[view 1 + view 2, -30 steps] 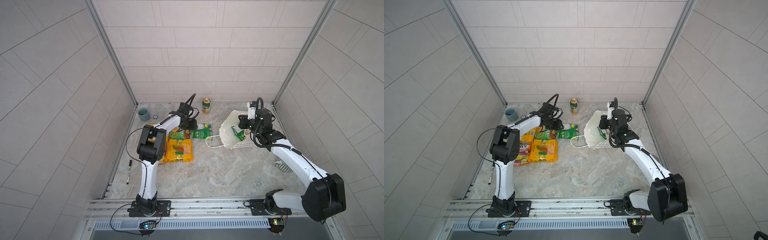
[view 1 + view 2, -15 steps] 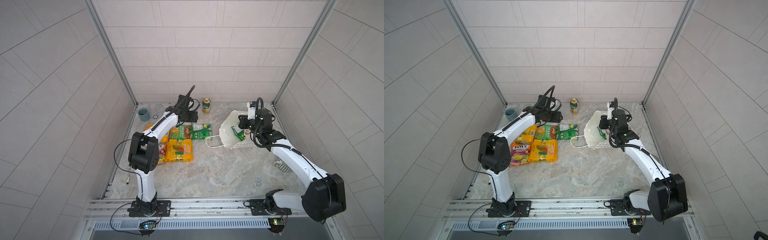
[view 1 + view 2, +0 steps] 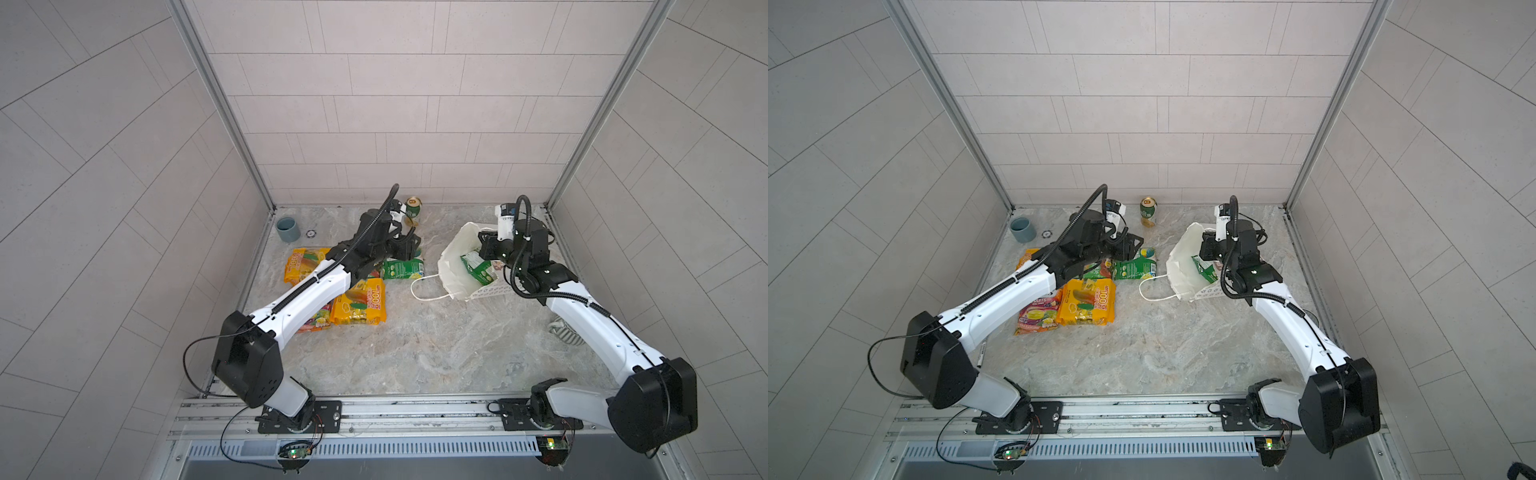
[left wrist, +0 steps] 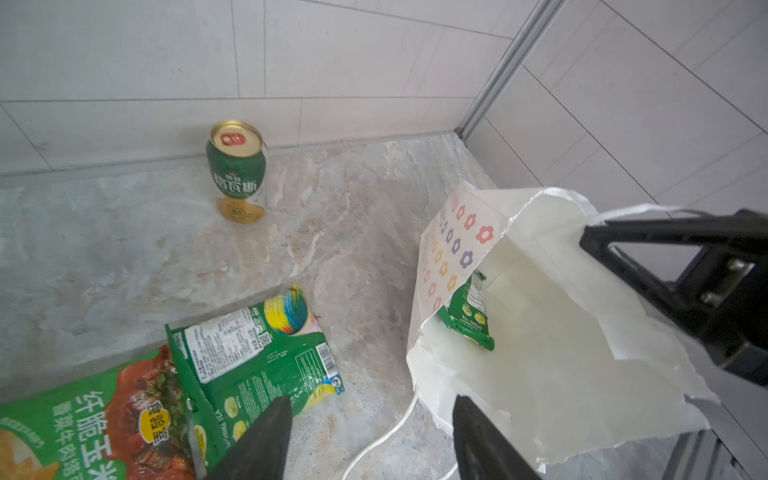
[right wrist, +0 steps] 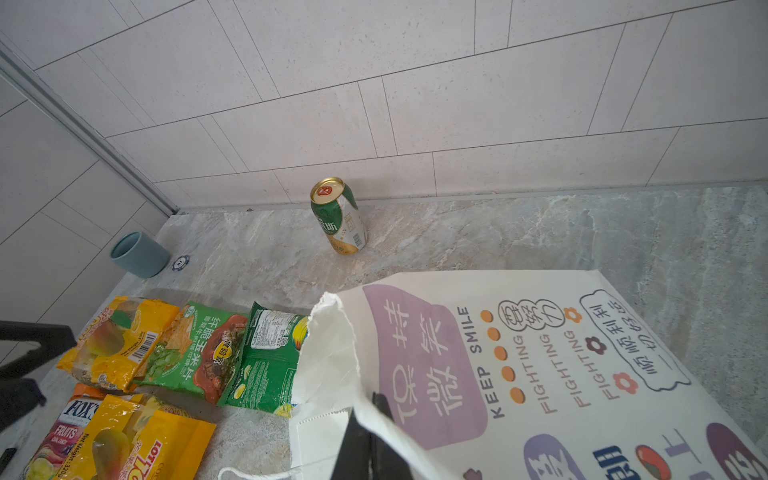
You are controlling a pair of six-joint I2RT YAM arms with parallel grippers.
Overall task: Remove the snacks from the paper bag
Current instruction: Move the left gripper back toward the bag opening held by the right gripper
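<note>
The paper bag (image 3: 453, 274) lies tipped near the back right corner of the table (image 3: 415, 353), with its torn rim pinched in the closed right gripper (image 5: 365, 419). One green packet (image 4: 467, 316) shows half hidden inside. The left gripper (image 4: 372, 405) hangs empty above the snacks left of the bag, jaws apart. Five snacks (image 3: 1088, 301) lie towards the left edge, partly covered by the left arm (image 3: 307, 291) in both top views
</note>
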